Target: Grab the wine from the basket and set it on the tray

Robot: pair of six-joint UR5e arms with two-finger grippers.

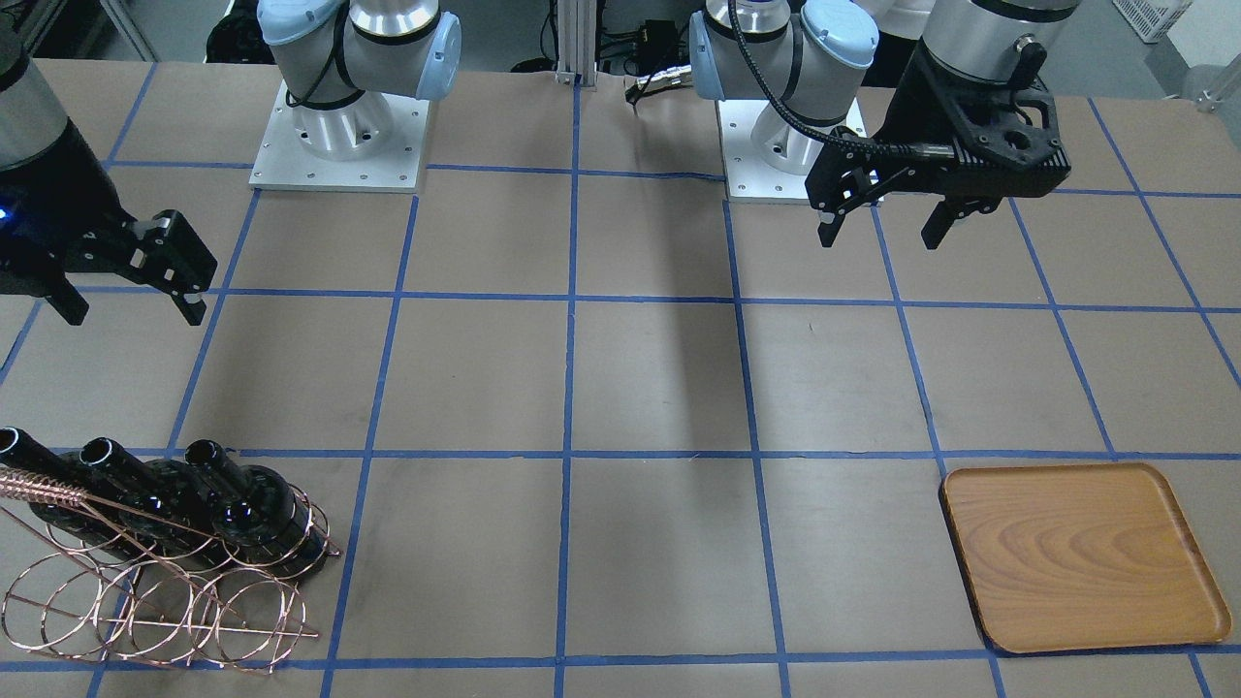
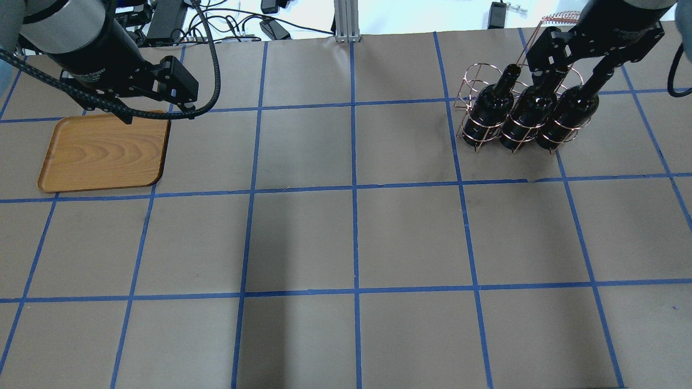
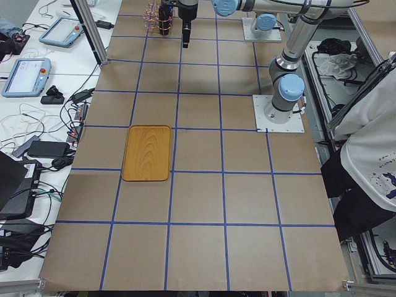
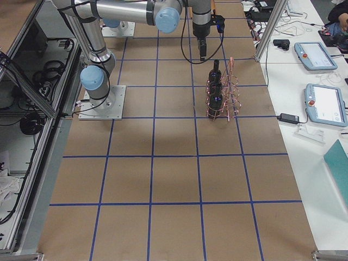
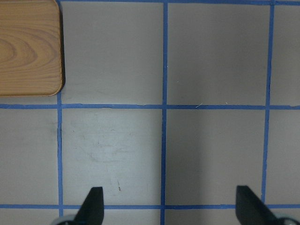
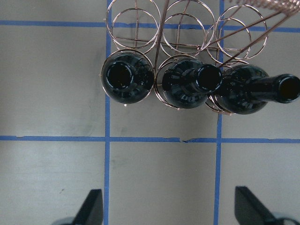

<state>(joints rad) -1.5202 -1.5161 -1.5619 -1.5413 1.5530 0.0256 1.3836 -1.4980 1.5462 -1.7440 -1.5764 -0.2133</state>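
- Tabletop (image 2: 357, 237): brown paper all over, ruled into large squares by blue tape lines (image 2: 354, 188), with soft grey shadows across the middle.
- Tray (image 2: 102, 156): flat on the paper at the overhead view's upper left, nothing on it.
- Basket (image 2: 469, 81): at the overhead view's upper right, well apart from the tray.
- Three wine bottles (image 6: 180, 89): upright side by side in the row of rings nearer the frame's bottom, necks up.
- Left tool (image 1: 880, 233): upper right of the front-facing view, fingers spread wide, holding nothing, hanging above bare paper near the tray.
- Right tool (image 1: 131, 308): left edge of that view, likewise spread wide and holding nothing, clear of the bottles.
- Around the tabletop: an aluminium post (image 2: 342, 19) and tangled cables (image 2: 227, 24) at the top edge, white benches with teach pendants (image 4: 326, 103), and a person in white (image 3: 371, 154) at the left side view's right edge.
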